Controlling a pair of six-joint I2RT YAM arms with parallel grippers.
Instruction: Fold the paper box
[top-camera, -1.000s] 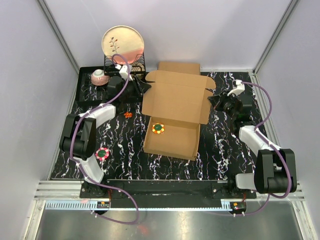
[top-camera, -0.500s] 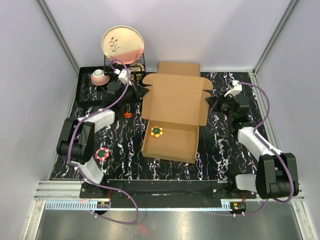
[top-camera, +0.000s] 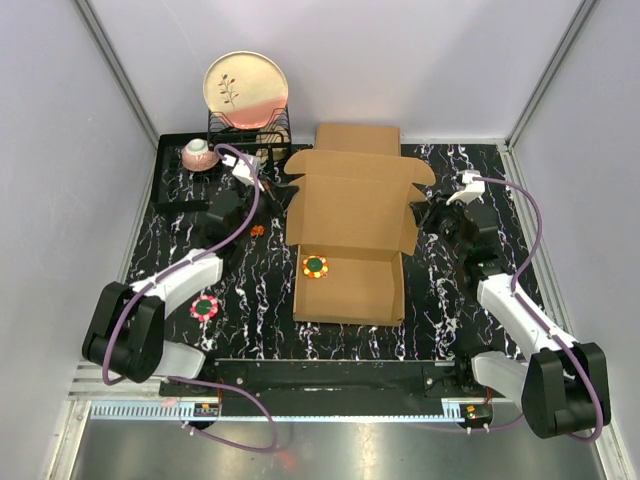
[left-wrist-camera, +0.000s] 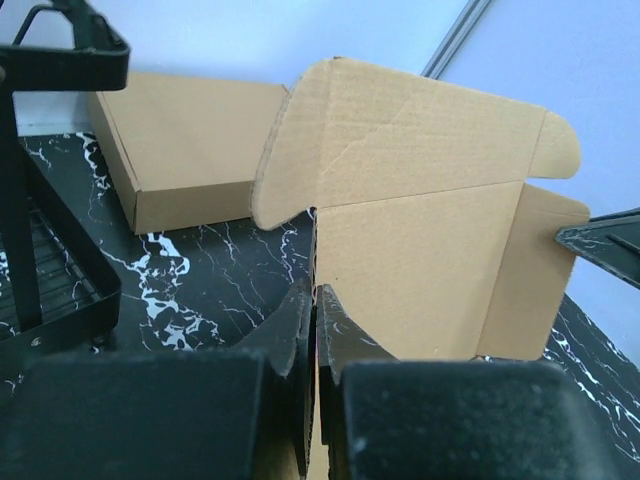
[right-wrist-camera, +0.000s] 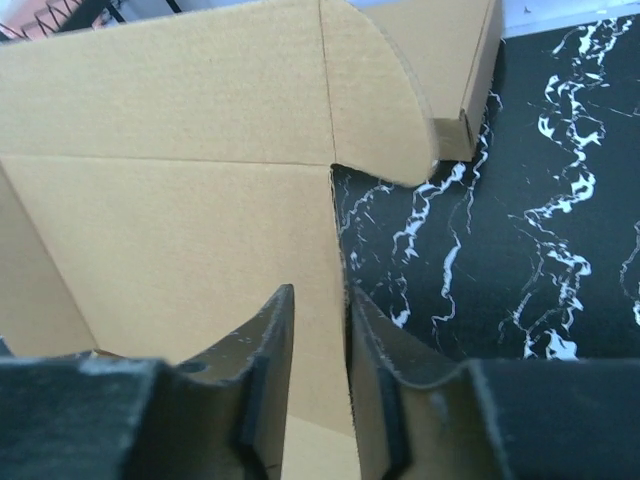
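The paper box (top-camera: 350, 285) lies open mid-table with its lid (top-camera: 352, 205) standing up at the far side. My left gripper (top-camera: 283, 192) is shut on the lid's left side flap; in the left wrist view (left-wrist-camera: 315, 300) the flap's edge (left-wrist-camera: 315, 250) runs straight between the closed fingers. My right gripper (top-camera: 420, 213) is at the lid's right side flap. In the right wrist view (right-wrist-camera: 320, 300) the fingers straddle the flap's edge (right-wrist-camera: 342, 240). It lies against the right finger (right-wrist-camera: 390, 340), and a gap shows on the other side.
A second, made-up cardboard box (top-camera: 358, 138) lies just behind the lid. A dish rack (top-camera: 250, 130) with a plate (top-camera: 246, 88) and a pink cup (top-camera: 196, 155) stand at the back left. A round chip (top-camera: 315, 266) lies in the box and another (top-camera: 205, 307) lies on the table.
Both arms drew back toward the near edge, and the box slid a little nearer and to the right with them. The left gripper has just closed on the left flap.
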